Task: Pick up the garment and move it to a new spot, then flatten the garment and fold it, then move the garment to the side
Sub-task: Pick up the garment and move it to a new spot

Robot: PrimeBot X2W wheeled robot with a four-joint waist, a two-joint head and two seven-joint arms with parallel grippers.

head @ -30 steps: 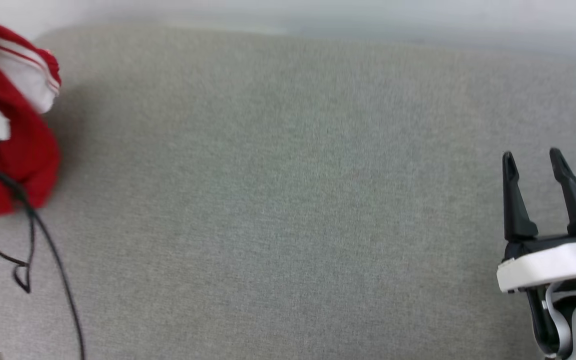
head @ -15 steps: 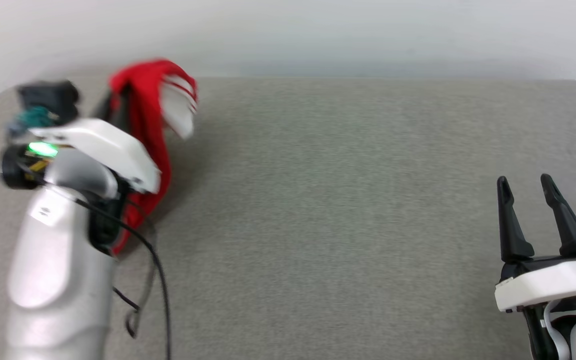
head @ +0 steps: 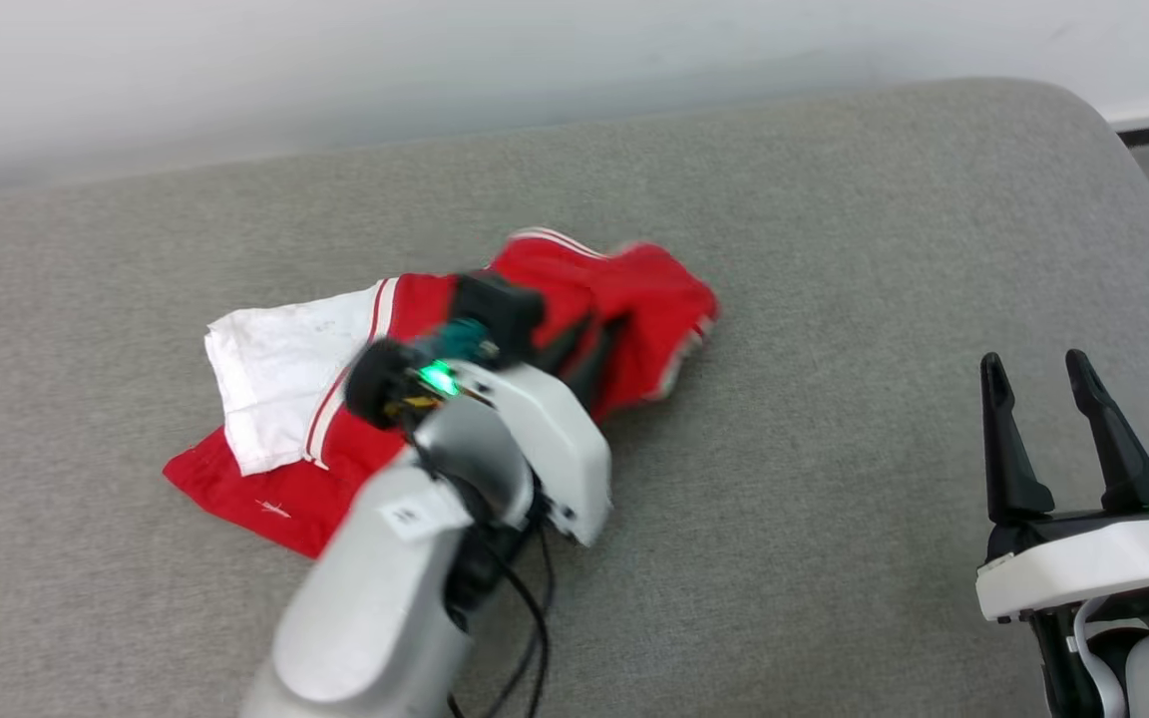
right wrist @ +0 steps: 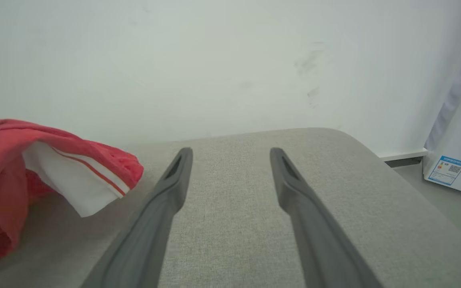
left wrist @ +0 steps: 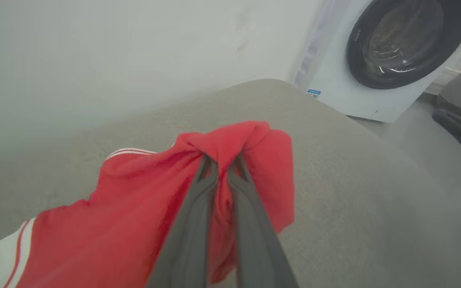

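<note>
On the garment (left wrist: 134,212), left tool (left wrist: 223,163) tight.

Bright, even, soft light with faint shadows; motion blur on the left arm (head: 405,558); wrist views slightly hazy.

Garment (head: 654,299): red body; white sleeve (head: 275,369) edged with thin red-white stripes. Bench (head: 834,249): grey woven fabric, faint fleck. Left tool (left wrist: 222,162): dark grey fingers, white shell, green light. Right tool (head: 1031,361): black fingers, white shell. Wall (right wrist: 214,60): off-white. Washing machine (left wrist: 334,88): white, dark door, blue label.
</note>
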